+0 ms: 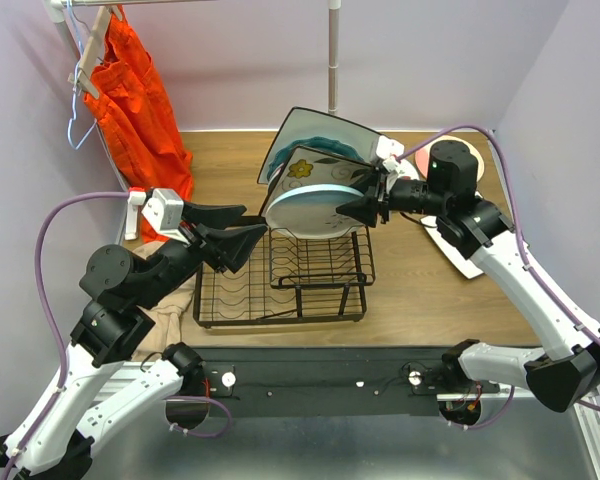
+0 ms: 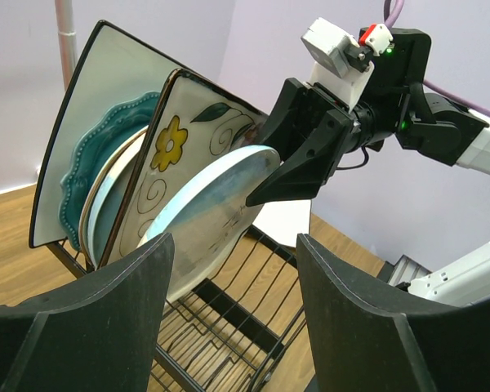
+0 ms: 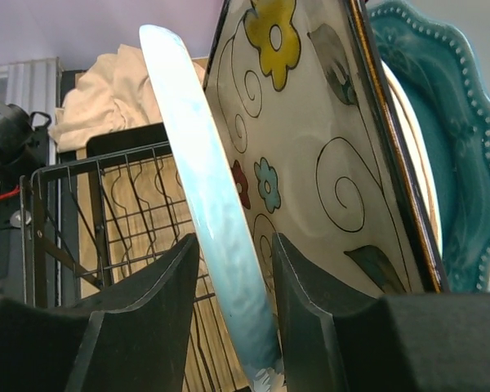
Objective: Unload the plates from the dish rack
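Several plates stand on edge in the black wire dish rack (image 1: 280, 290). Nearest the front is a pale blue round plate (image 1: 315, 205), then a square flower-print plate (image 1: 315, 165), a teal scalloped plate (image 2: 90, 163) and a large dark-rimmed square plate (image 1: 320, 130). My right gripper (image 3: 234, 245) straddles the pale blue plate's rim (image 3: 196, 147). Its jaws are open, with a gap on the left side. My left gripper (image 2: 234, 245) hangs open over the rack's left part, with nothing between its fingers.
An orange garment (image 1: 135, 100) hangs at the back left. A pink plate (image 1: 417, 160) and a white plate (image 1: 460, 255) lie on the table right of the rack, under the right arm. A beige cloth (image 1: 170, 325) lies left of the rack.
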